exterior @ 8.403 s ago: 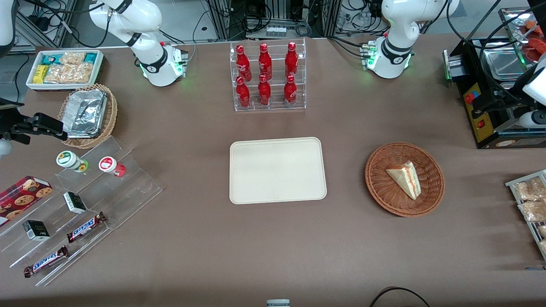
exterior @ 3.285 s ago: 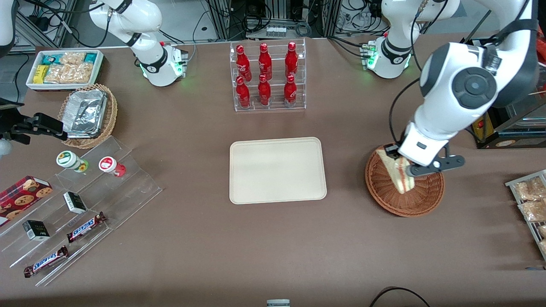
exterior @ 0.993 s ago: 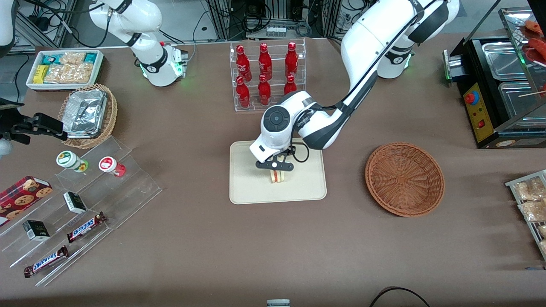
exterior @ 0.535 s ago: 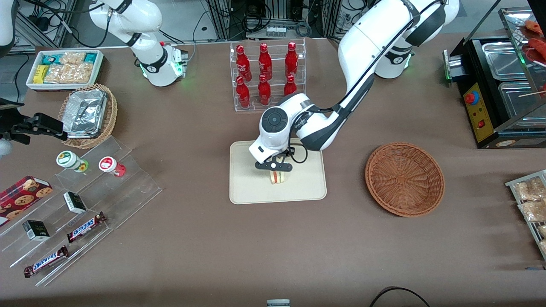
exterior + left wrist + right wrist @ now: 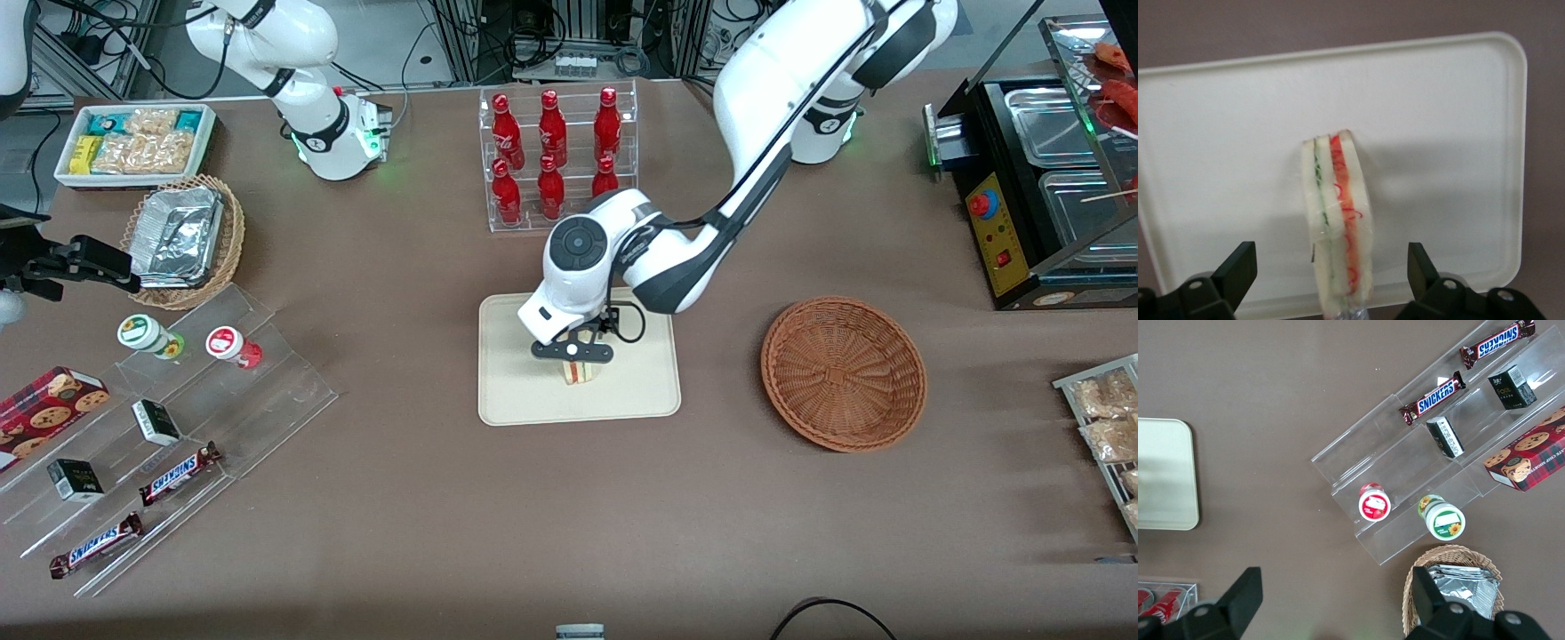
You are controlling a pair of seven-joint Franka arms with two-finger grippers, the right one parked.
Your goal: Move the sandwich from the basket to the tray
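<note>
**Sandwich on the tray, gripper spread above it**

You have the brown worktop [image 5: 427, 498] carrying everything, and the tray [image 5: 516, 391] is your landmark near its middle. Toward the working arm's end of the worktop from the tray sits the basket [image 5: 843, 373], holding nothing. Farther from the front camera than the tray stands the clear rack of red bottles [image 5: 556, 160]. Directly above the tray hangs the gripper [image 5: 573, 352], its fingers [image 5: 1238, 267] spread wide and touching nothing. Between them, on the tray, you see the sandwich [image 5: 1338, 227] standing on edge, cut side with red and green layers facing up.
</note>
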